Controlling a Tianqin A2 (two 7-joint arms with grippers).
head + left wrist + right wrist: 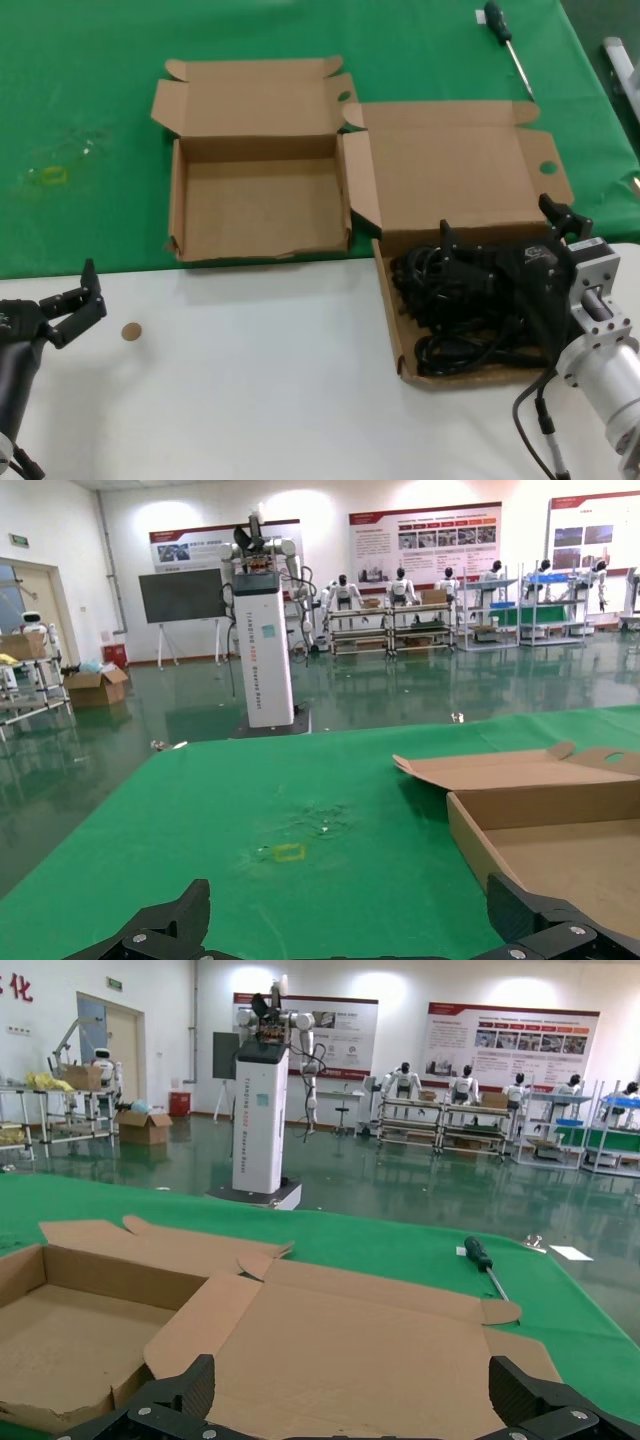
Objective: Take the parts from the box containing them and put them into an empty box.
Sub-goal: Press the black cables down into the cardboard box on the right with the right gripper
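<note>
Cardboard, two open mailer boxes lying side by side. Full box (455,190): black cables (445,315) are sitting coiled in its tray. Right gripper (505,235) is hovering over them, fingers spread, nothing held; the pick is judged just starting, and lowering onto one bundle comes next. Empty box (255,215): waiting to the left. Left gripper (82,298): held still above the white tabletop (250,400), fingers apart. The arm is hiding part of the cables, so their count is unclear.

Both boxes, empty (258,205) and full (455,190), are matt brown cardboard, the empty one's front edge ragged; cables (455,300) are black, faintly glossy; cloth (90,110) is matt green felt-like fabric; tabletop (240,390) smooth white; right arm (605,360) brushed metal.
</note>
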